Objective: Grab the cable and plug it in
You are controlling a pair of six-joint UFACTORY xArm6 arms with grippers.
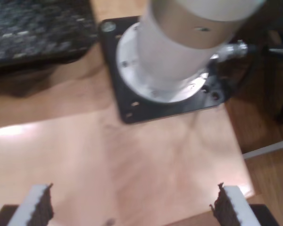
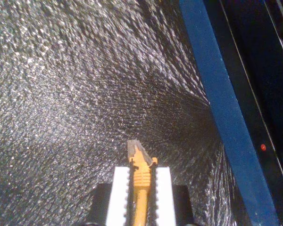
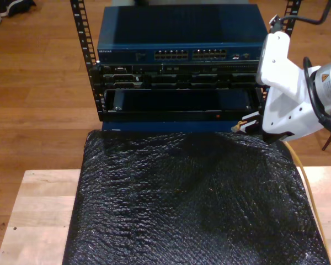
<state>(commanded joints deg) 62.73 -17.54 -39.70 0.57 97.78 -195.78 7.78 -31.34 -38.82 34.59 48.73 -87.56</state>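
The yellow-orange cable (image 2: 140, 193) is clamped between the white fingers (image 2: 119, 193) of my second gripper (image 2: 140, 172), which is shut on it. Its clear plug (image 2: 134, 149) sticks out past the fingertips, above the black mat. In the exterior view my second gripper (image 3: 249, 123) hangs at the exterior view's right, just in front of the rack, with the plug (image 3: 240, 126) pointing toward the rack's lower panels. The cable (image 3: 308, 185) trails down along the mat's edge there. My first gripper (image 1: 132, 200) is open over bare wood, nothing between its fingers (image 1: 37, 207).
A blue network switch (image 3: 182, 38) with rows of ports (image 3: 190, 54) tops the black rack (image 3: 88, 66). A black textured mat (image 3: 193, 199) covers most of the wooden table (image 3: 38, 204). An arm's white base (image 1: 174, 52) on a black plate (image 1: 127, 101) stands ahead of my first gripper.
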